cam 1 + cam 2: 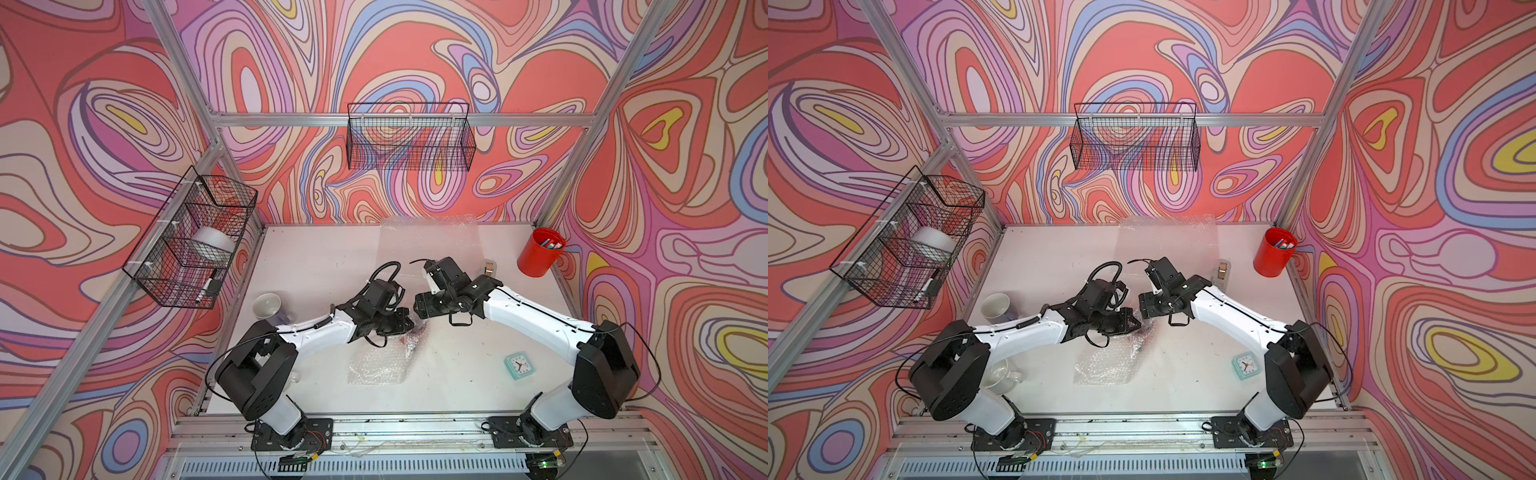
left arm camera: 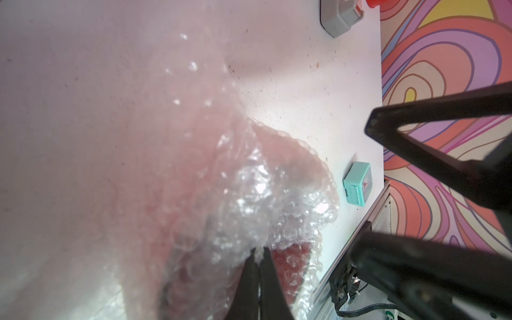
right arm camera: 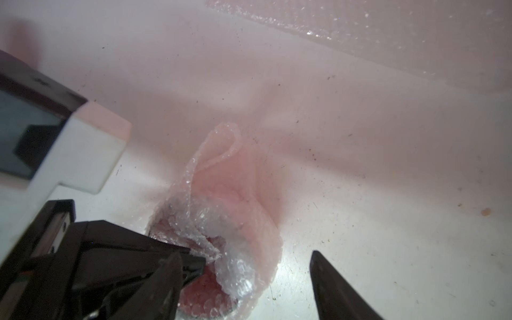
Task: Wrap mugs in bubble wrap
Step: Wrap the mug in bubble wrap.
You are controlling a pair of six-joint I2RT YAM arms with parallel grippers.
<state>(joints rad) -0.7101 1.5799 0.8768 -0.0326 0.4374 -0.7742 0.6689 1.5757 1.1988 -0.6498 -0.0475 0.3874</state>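
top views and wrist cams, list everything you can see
bubble wrap: one, clear, bunched in the middle
red mug: one, red, showing through that wrap
spare bubble wrap sheet: one, clear, flat at the far edge
white mug: one, white, left side
glass mug: one, clear, near left corner
pen cup: one, red, far right corner
clock: one, teal, near right
tape dispenser: one, grey, right side
wire baskets: two, black, back wall and left wall
white roll: one, white, in the left basket
marker: one, dark, in the left basket
table: one, white
left arm: one, white and black, jaws shut on the bubble wrap
right arm: one, white and black, jaws open
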